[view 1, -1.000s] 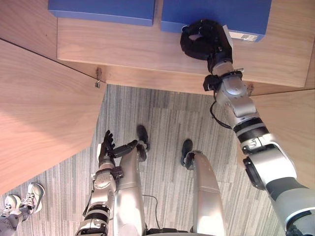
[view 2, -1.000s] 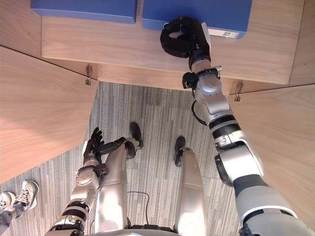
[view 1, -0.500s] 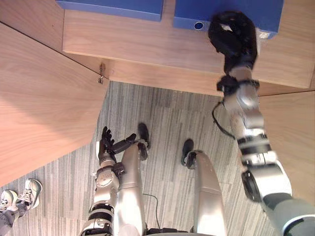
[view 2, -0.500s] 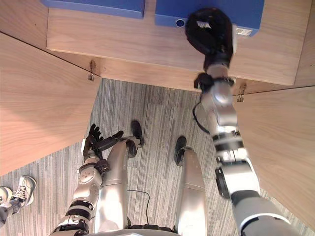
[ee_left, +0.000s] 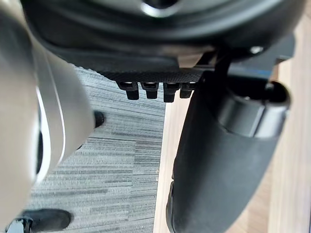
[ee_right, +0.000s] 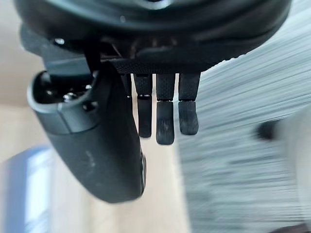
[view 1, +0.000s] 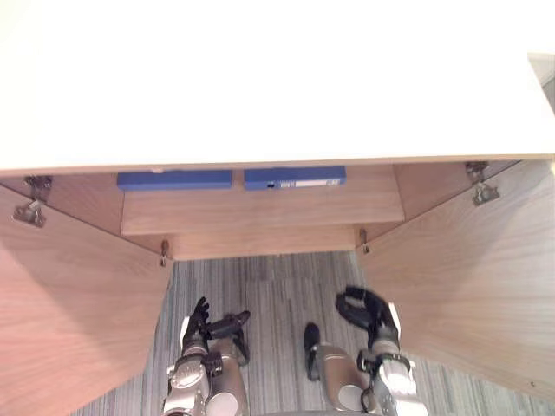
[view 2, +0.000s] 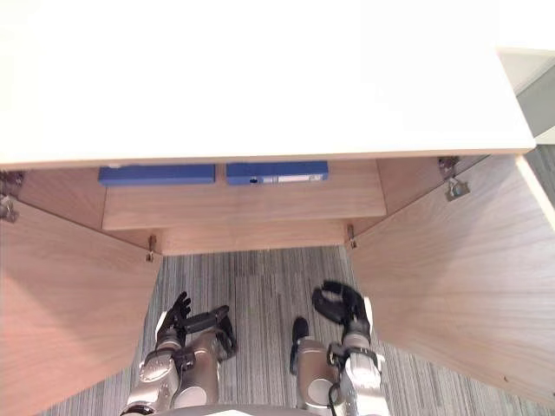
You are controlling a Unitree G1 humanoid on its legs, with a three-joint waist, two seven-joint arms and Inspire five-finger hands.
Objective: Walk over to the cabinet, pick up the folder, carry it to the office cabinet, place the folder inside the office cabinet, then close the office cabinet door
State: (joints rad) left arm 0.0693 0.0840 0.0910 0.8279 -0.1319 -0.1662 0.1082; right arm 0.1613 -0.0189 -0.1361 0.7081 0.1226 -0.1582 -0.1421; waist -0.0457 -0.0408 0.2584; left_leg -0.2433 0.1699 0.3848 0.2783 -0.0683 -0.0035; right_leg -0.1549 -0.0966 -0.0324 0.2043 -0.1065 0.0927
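Two blue folders lie side by side on the wooden shelf (view 1: 260, 212) inside the cabinet: one on the left (view 1: 174, 179), and one on the right (view 1: 294, 178) with a white label on its spine. My right hand (view 1: 368, 313) hangs low over the carpet, well in front of the shelf. Its fingers (ee_right: 164, 116) are relaxed and hold nothing. My left hand (view 1: 198, 317) is low on the other side with straight fingers, also empty. Neither hand touches a folder.
The cabinet's white top (view 1: 260, 78) spans the upper view. Its left door (view 1: 69, 303) and right door (view 1: 468, 269) both stand open and flank the grey striped carpet (view 1: 277, 286) in front of the shelf.
My right hand has come off the right folder and pulled back to my legs. Both folders stay on the shelf. The camera has tilted up and back, bringing the white top into view.
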